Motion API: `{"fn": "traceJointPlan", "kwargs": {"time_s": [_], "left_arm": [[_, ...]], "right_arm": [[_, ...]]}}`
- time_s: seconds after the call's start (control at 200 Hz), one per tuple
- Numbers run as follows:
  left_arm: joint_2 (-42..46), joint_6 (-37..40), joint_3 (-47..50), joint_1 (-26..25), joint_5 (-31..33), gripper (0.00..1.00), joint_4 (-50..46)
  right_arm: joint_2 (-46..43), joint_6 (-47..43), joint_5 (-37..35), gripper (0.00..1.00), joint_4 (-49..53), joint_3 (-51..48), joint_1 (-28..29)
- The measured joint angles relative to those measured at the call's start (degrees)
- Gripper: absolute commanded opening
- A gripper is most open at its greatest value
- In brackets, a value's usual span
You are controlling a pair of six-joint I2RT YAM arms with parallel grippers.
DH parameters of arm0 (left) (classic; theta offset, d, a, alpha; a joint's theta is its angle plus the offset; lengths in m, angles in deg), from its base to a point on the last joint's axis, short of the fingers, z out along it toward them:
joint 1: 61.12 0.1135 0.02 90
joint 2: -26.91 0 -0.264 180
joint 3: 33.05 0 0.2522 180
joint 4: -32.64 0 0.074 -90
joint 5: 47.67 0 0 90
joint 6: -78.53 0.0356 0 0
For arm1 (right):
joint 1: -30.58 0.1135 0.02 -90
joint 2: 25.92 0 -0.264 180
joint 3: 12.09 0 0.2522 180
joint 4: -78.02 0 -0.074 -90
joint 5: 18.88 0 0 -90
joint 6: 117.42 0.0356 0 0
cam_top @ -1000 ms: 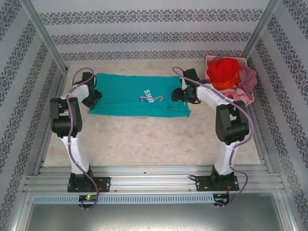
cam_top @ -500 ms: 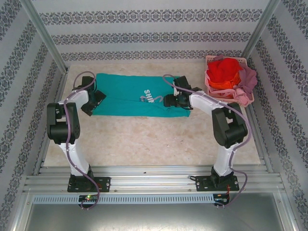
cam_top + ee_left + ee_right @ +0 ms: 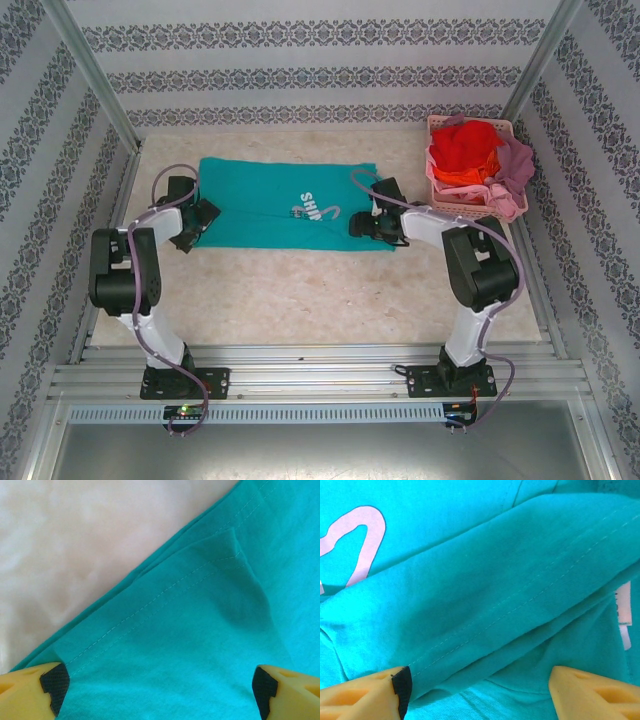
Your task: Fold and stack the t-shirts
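A teal t-shirt with white lettering lies spread flat at the back middle of the table. My left gripper hovers low over its left near corner. In the left wrist view its jaws stand wide open above a stitched hem of the teal cloth. My right gripper is at the shirt's right near edge. It is open too, and a folded teal layer runs between its fingers. Red, orange and mauve-pink t-shirts are heaped in a basket.
The pink lattice basket stands at the back right corner, against the patterned wall. Bare beige tabletop stretches from the shirt to the arms' bases. Metal rails border the table on both sides.
The left gripper has opened wide and slid toward the shirt's near left corner. The right gripper moved from the shirt's right middle down to its near right edge, staying open.
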Motion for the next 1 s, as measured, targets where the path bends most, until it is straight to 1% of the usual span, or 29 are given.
{"fn": "traceJointPlan", "kwargs": {"time_s": [0.165,0.335,0.5,0.64,0.719,0.844,0.999], "left_arm": [[6.9,0.1,8.1,0.0,0.0,0.97,0.2],[14.8,0.2,15.9,0.0,-0.5,0.98,-0.6],[16.4,0.2,16.4,-0.1,-0.6,0.99,-3.4],[16.6,0.2,14.6,-0.6,-0.4,1.0,-7.8],[16.7,0.2,13.2,-1.3,-0.4,1.0,-9.4],[16.6,0.2,10.7,-2.0,-0.5,1.0,-9.9],[15.0,0.2,9.4,-2.0,-0.5,1.0,-9.7]], "right_arm": [[-7.0,1.7,0.9,0.74,-2.5,-9.0,0.4],[-14.1,3.4,1.2,0.75,-1.2,-16.0,1.9],[-20.3,3.4,0.2,0.78,3.5,-17.4,3.3],[-26.0,3.2,-1.6,0.77,4.0,-17.0,5.0],[-26.2,3.2,-2.2,0.74,3.9,-16.2,6.6],[-23.2,3.4,-2.4,0.65,3.9,-14.3,9.7],[-17.7,5.0,-2.2,0.64,3.8,-12.8,13.7]]}}
